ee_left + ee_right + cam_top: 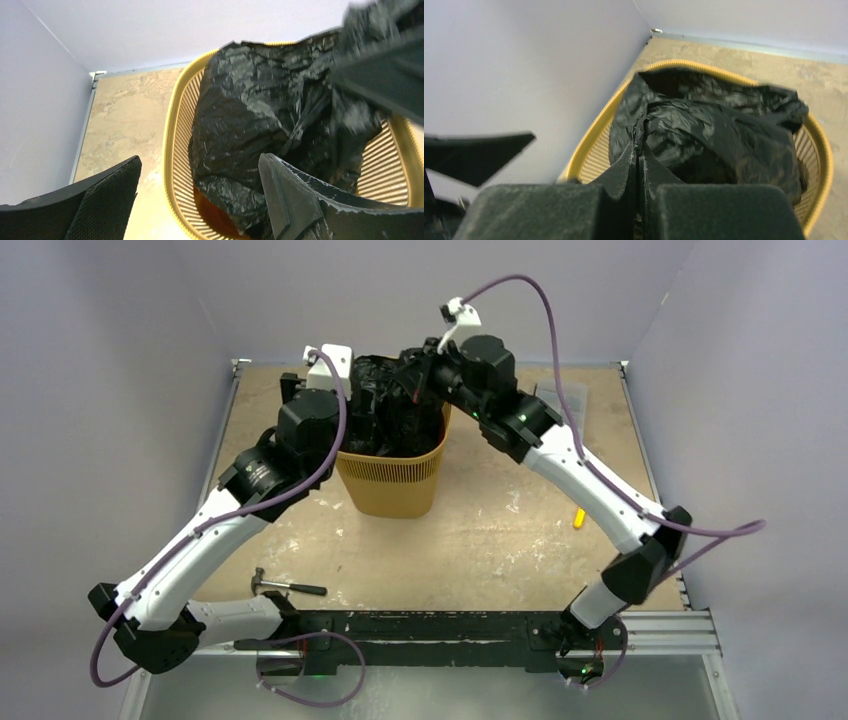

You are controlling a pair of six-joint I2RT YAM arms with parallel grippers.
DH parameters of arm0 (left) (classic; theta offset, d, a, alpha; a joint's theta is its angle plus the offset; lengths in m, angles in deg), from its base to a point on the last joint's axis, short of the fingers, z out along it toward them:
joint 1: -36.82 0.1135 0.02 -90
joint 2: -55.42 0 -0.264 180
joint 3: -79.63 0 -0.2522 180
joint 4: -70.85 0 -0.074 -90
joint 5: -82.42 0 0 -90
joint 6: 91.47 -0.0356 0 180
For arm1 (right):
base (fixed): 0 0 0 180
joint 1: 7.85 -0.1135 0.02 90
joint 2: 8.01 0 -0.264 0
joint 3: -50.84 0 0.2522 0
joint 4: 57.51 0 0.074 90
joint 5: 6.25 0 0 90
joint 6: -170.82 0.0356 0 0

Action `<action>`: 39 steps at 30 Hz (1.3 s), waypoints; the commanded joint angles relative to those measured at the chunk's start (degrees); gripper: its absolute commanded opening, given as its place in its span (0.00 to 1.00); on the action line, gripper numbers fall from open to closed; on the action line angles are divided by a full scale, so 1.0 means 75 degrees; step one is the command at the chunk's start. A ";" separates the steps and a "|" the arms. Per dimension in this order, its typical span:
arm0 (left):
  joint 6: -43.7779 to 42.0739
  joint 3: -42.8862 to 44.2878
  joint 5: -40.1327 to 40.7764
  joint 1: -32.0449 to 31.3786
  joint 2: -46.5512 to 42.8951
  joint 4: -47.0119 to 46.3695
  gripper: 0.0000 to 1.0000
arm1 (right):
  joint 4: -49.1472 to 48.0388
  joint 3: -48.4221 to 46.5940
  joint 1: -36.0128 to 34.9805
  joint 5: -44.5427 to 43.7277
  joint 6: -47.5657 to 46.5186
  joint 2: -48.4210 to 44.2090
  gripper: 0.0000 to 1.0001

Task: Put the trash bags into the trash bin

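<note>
The orange-yellow mesh trash bin (pixel 390 485) stands upright at the middle back of the table. A crumpled glossy black trash bag (pixel 385 405) fills its mouth and bulges above the rim. My left gripper (pixel 345 390) is at the bin's left rim. In the left wrist view it (pixel 200 160) is open, one finger outside the rim (pixel 172 130) and the other over the bag (pixel 260 100). My right gripper (pixel 415 370) is over the bin's top right. In the right wrist view it (pixel 639 147) is shut, with a fold of bag film (pixel 724 135) pinched at its tips.
A small hammer (pixel 285 585) lies near the front left of the table. A short yellow object (pixel 579 517) lies at the right under my right arm. Lavender walls close in the table at the back and on both sides.
</note>
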 commanded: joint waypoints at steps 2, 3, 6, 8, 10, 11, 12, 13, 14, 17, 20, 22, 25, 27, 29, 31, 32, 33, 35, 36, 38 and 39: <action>-0.0500 0.1051 -0.0580 0.0372 0.0357 -0.0168 0.89 | -0.1398 0.1993 -0.0020 0.0540 -0.0030 -0.1784 0.02; -0.0556 0.1243 -0.0723 0.0432 0.0487 -0.0135 0.89 | -0.1532 0.2343 -0.0020 0.0842 -0.0031 -0.2072 0.02; -0.0670 0.1684 -0.1161 0.0612 0.0822 -0.0208 0.90 | -0.1884 0.3141 -0.0008 0.1237 -0.0053 -0.2763 0.02; -0.0787 0.2005 -0.1659 0.0654 0.1086 -0.0273 0.90 | -0.2127 0.3583 -0.0008 0.1641 0.0015 -0.3031 0.02; -0.1051 0.2402 -0.2516 0.0675 0.1396 -0.0241 0.90 | -0.2590 0.4158 -0.0008 0.1845 0.0066 -0.3282 0.02; -0.1427 0.2751 -0.3069 0.0670 0.1620 -0.0027 0.91 | -0.2851 0.4559 -0.0008 0.1684 0.0271 -0.3464 0.01; -0.1694 0.3035 -0.3580 0.0667 0.1840 0.0200 0.91 | -0.3158 0.4952 -0.0003 0.1644 0.0509 -0.3678 0.00; -0.1894 0.3206 -0.3968 0.0665 0.2065 0.0369 0.91 | -0.3577 0.5420 -0.0008 0.1642 0.0678 -0.3941 0.00; -0.2057 0.3332 -0.4166 0.0673 0.2243 0.0449 0.91 | -0.4056 0.5861 -0.0008 0.1555 0.0819 -0.4179 0.00; -0.2335 0.3560 -0.4365 0.0677 0.2726 0.0572 0.91 | -0.5033 0.6882 -0.0008 0.1552 0.1209 -0.4769 0.00; -0.2542 0.3843 -0.4375 0.0687 0.3091 0.0801 0.91 | -0.5162 0.7264 -0.0008 0.1434 0.1332 -0.5078 0.00; -0.2695 0.3993 -0.4481 0.0687 0.3312 0.0910 0.91 | -0.5172 0.7430 -0.0005 0.1358 0.1351 -0.5209 0.00; -0.2933 0.4237 -0.4723 0.0687 0.3586 0.1000 0.91 | -0.5126 0.7529 -0.0001 0.1338 0.1359 -0.5240 0.00; -0.3115 0.4462 -0.4816 0.0687 0.3790 0.1153 0.91 | -0.5095 0.7569 -0.0008 0.1384 0.1414 -0.5200 0.00; -0.3340 0.4843 -0.4930 0.0679 0.4085 0.1589 0.89 | -0.5045 0.7590 -0.0008 0.1361 0.1533 -0.5162 0.00; -0.3485 0.5192 -0.4823 0.0685 0.4369 0.1999 0.85 | -0.5074 0.7606 -0.0006 0.1356 0.1551 -0.5157 0.00; -0.3549 0.5344 -0.4768 0.0686 0.4505 0.2160 0.84 | -0.5049 0.7596 -0.0008 0.1334 0.1551 -0.5156 0.00; -0.3631 0.5446 -0.4695 0.0686 0.4661 0.2299 0.82 | -0.5006 0.7589 -0.0008 0.1300 0.1545 -0.5147 0.00; -0.3763 0.5642 -0.4571 0.0678 0.4933 0.2575 0.78 | -0.4949 0.7565 -0.0008 0.1240 0.1532 -0.5138 0.00; -0.3795 0.5772 -0.4513 0.0680 0.5077 0.2761 0.76 | -0.4914 0.7545 -0.0008 0.1209 0.1539 -0.5133 0.00; -0.3879 0.6068 -0.4484 0.0687 0.5341 0.3148 0.75 | -0.4839 0.7512 -0.0006 0.1156 0.1529 -0.5115 0.00; -0.3899 0.6210 -0.4498 0.0683 0.5441 0.3332 0.74 | -0.4814 0.7496 -0.0008 0.1104 0.1528 -0.5109 0.00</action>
